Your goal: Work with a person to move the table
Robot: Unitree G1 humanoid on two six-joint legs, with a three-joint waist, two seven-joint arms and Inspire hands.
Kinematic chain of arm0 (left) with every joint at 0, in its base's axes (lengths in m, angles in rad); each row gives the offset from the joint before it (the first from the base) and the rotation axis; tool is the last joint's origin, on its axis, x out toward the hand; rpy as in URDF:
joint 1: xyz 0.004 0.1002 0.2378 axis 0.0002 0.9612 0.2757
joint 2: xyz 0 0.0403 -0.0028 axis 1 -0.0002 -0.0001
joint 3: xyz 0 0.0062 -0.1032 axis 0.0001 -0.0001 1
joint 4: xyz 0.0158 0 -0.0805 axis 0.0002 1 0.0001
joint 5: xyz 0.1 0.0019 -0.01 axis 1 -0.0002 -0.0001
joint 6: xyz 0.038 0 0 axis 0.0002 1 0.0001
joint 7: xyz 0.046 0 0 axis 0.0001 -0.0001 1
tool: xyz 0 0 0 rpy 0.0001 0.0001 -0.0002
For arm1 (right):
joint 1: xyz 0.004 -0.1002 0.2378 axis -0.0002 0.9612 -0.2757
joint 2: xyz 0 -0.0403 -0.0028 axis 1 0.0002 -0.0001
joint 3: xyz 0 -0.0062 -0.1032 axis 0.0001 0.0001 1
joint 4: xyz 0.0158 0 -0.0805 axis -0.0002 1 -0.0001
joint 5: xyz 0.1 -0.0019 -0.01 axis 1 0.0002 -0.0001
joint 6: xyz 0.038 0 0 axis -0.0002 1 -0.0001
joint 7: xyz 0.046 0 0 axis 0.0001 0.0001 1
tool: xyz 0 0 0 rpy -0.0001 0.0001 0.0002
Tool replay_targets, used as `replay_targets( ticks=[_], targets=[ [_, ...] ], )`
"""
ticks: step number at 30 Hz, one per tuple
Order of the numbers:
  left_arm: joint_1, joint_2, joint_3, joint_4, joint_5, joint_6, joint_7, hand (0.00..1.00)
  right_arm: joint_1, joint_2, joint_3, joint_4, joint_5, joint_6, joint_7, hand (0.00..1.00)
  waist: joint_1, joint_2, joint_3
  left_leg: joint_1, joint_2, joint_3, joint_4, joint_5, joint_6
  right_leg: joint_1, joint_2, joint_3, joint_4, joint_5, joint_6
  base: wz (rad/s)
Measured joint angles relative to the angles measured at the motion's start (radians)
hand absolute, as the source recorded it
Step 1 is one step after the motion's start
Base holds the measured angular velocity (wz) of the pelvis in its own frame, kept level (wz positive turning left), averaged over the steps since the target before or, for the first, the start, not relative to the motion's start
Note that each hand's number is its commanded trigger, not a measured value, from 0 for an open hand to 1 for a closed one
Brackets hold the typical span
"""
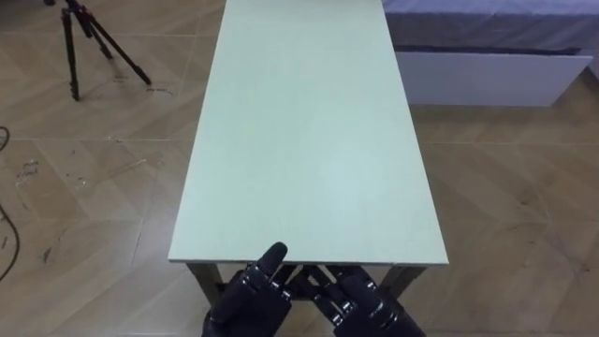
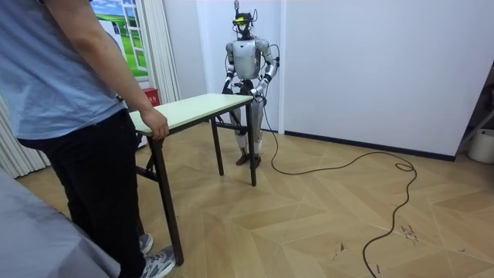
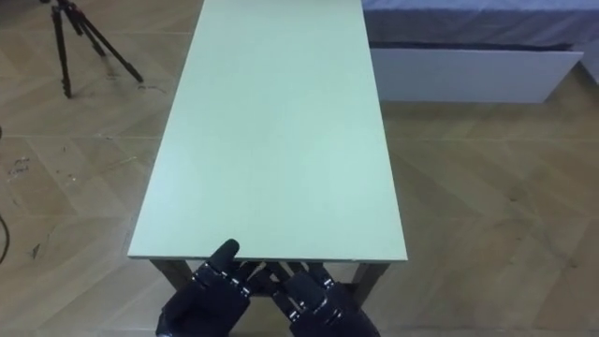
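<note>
Grasping step. Left hand [image 1: 251,295] and right hand [image 1: 370,304] are set at the near edge of the table [image 1: 309,131], lower centre; their hold cannot be told. A level lift with the person [image 2: 69,85] is required.

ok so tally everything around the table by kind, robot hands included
table: 1
tripod: 1
bed: 1
person: 1
robot hands: 2, left hand and right hand
total: 6
</note>
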Motion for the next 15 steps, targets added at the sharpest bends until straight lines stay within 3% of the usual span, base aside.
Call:
replay_targets(
  ticks=[7, 15],
  targets=[
    [0.000, 0.000, 0.059, 0.000, 0.001, -0.006, 0.004, 0.00, 0.000, -0.001, -0.002, -0.020, 0.002, 0.000, -0.048, 0.00, 0.013, 0.012, 0.0083, 0.014, 0.000, 0.003, -0.002, 0.000, 0.000, 0.017, 0.001, 0.004, -0.001, 0.000, 0.000, -0.02],
    [0.001, 0.016, 0.063, 0.000, -0.010, -0.004, 0.021, 0.00, 0.000, -0.023, -0.003, -0.055, 0.048, 0.000, -0.116, 0.00, 0.018, 0.018, 0.0057, 0.015, 0.000, -0.001, 0.003, 0.000, 0.000, 0.018, 0.001, 0.004, -0.001, 0.000, 0.000, 0.01]
  ],
)
